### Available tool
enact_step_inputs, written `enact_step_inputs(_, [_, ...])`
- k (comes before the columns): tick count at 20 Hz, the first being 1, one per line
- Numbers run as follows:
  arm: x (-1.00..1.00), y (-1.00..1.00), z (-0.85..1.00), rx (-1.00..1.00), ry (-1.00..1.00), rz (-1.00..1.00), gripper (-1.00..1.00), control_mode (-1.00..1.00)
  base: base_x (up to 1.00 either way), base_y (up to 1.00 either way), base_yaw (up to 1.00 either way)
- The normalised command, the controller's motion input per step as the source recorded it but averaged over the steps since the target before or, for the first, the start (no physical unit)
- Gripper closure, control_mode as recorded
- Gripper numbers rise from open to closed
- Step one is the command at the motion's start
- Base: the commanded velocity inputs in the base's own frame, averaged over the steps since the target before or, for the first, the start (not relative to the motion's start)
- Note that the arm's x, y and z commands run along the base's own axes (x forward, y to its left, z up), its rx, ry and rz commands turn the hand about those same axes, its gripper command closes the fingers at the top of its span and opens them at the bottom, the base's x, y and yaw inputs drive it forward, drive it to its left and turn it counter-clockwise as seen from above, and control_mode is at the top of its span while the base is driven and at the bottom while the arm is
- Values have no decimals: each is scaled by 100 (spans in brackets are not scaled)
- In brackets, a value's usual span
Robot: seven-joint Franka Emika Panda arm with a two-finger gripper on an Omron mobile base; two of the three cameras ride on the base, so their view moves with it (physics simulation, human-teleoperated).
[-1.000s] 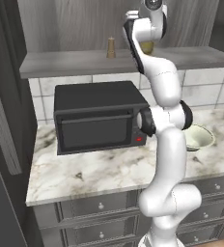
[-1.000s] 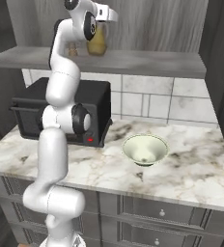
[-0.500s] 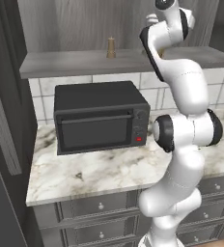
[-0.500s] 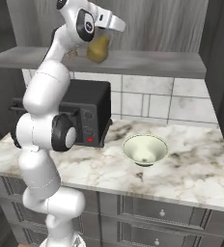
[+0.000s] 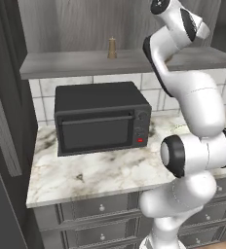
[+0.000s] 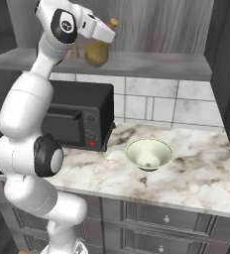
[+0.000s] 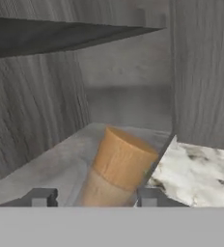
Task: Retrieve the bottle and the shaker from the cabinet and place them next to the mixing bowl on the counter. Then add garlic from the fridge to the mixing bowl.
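Up at the open cabinet shelf (image 6: 151, 64) above the counter, the white arm's gripper (image 7: 92, 197) grasps the bottle (image 6: 98, 49), a rounded tan vessel with a pale wooden cork. From the right base camera the bottle hangs tilted under the hand, behind the shelf's front edge and above the black microwave (image 6: 80, 119). The hand camera looks along the bottle's neck: the cork rises above the two dark fingertips (image 7: 39, 197), which stand on either side of the neck, with the grey shelf board to one side and marbled counter to the other.

Left of the bottle, the shaker (image 5: 112, 47) stands upright on the same shelf, a small slim tan piece well apart from the hand, directly above the microwave's middle in the left base camera.

Below the shelf, the mixing bowl (image 6: 148, 153) sits on the marble counter (image 6: 206, 168) just right of the microwave, pale green-white, upright, with nothing visible inside. White tiles (image 6: 151, 101) line the wall between counter and shelf, and grey drawers (image 5: 100, 209) run beneath the counter's edge.
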Motion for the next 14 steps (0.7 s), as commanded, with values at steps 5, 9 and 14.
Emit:
enact_step_inputs(5, [-100,2,71,7,10,-10,100,-100,0,0,0])
enact_step_inputs(9, [-100,0,-49,-22,23,0,100,-100,0,0,0])
enact_step_inputs(14, [-100,1,-100,-39,24,0,100,-100,0,0,0])
